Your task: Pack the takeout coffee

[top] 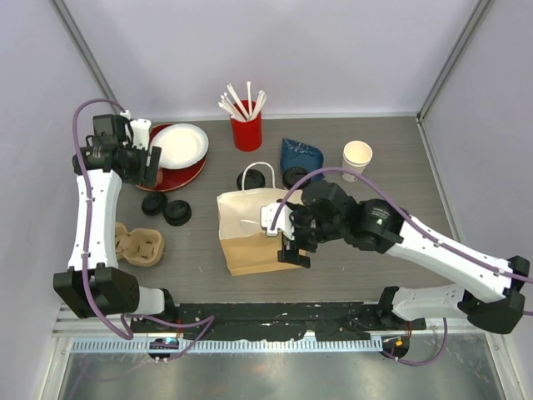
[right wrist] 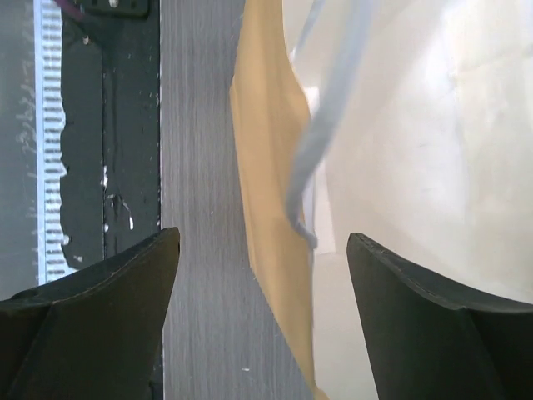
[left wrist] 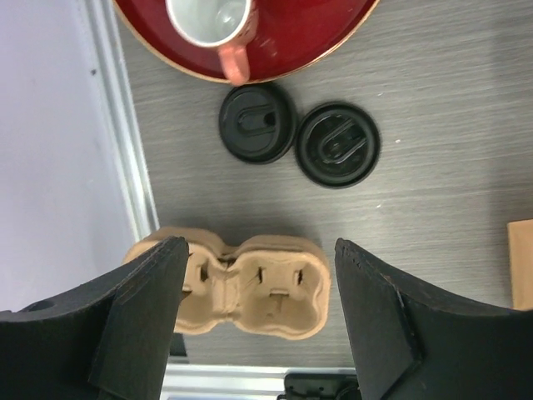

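A tan paper bag [top: 250, 233] with a white handle stands open mid-table. My right gripper [top: 293, 247] is open at its right side. In the right wrist view the gripper [right wrist: 262, 237] straddles the bag's tan wall [right wrist: 268, 167], with the white inside on the right. Two round black lids [top: 152, 203] [top: 176, 212] sit left of the bag and also show in the left wrist view [left wrist: 257, 122] [left wrist: 337, 144]; no cup wall shows under them. Two more black lids [top: 254, 177] [top: 293, 177] sit behind the bag, with whatever is below them hidden. My left gripper [top: 143, 163] is open and empty, high over the left side.
A brown pulp cup carrier [left wrist: 250, 283] lies under my left gripper [left wrist: 260, 246] near the table's left front edge [top: 137, 244]. A pink mug [left wrist: 212, 21] sits on a red plate [top: 196, 171]. At the back stand a red straw holder [top: 246, 133], a blue packet [top: 300, 154] and a lidless paper cup [top: 356, 157].
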Action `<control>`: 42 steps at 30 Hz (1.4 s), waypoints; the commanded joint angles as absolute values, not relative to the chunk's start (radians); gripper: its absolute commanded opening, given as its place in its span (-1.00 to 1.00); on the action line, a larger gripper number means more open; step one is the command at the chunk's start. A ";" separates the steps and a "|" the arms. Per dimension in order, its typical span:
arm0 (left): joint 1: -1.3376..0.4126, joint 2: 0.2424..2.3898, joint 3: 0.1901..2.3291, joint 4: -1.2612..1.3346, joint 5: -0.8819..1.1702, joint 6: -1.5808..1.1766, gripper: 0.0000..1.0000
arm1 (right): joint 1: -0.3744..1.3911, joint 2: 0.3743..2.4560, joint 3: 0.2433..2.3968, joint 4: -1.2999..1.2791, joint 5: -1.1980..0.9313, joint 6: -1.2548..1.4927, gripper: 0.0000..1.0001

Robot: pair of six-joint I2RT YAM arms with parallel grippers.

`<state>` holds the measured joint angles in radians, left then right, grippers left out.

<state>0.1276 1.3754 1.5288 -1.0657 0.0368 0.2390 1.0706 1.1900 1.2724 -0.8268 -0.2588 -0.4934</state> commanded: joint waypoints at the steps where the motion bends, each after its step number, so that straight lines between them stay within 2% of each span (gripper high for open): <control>1: 0.150 1.327 1.534 -1.097 -0.118 0.319 0.54 | 1.074 1.072 1.388 -0.719 -0.241 -0.442 0.75; 5: 0.257 1.324 1.505 -1.146 -0.163 0.363 0.51 | 1.075 1.062 1.451 -0.712 -0.236 -0.391 0.78; 9: 0.388 1.263 1.432 -1.175 -0.128 0.416 0.13 | 1.075 1.045 1.496 -0.697 -0.219 -0.333 0.79; 12: 0.400 1.226 1.347 -1.212 -0.048 0.462 -0.02 | 1.074 1.023 1.493 -0.678 -0.219 -0.324 0.79; 18: 0.405 1.258 1.163 -1.088 -0.029 0.476 -0.03 | 1.075 1.041 1.473 -0.683 -0.163 -0.324 0.79; 26: 0.403 1.388 1.095 -0.947 -0.104 0.465 0.10 | 1.075 1.063 1.468 -0.693 -0.141 -0.275 0.76; 31: 0.405 1.439 1.060 -0.891 -0.129 0.469 0.08 | 1.074 1.045 1.456 -0.687 -0.135 -0.267 0.75; 34: 0.403 1.469 1.057 -0.896 -0.129 0.462 0.00 | 1.075 1.040 1.448 -0.687 -0.127 -0.267 0.75; 37: 0.403 1.482 1.057 -0.913 -0.121 0.456 -0.16 | 1.075 1.038 1.439 -0.690 -0.114 -0.268 0.75; 42: 0.403 1.463 1.074 -0.946 -0.095 0.442 -0.74 | 1.075 1.035 1.422 -0.690 -0.110 -0.275 0.75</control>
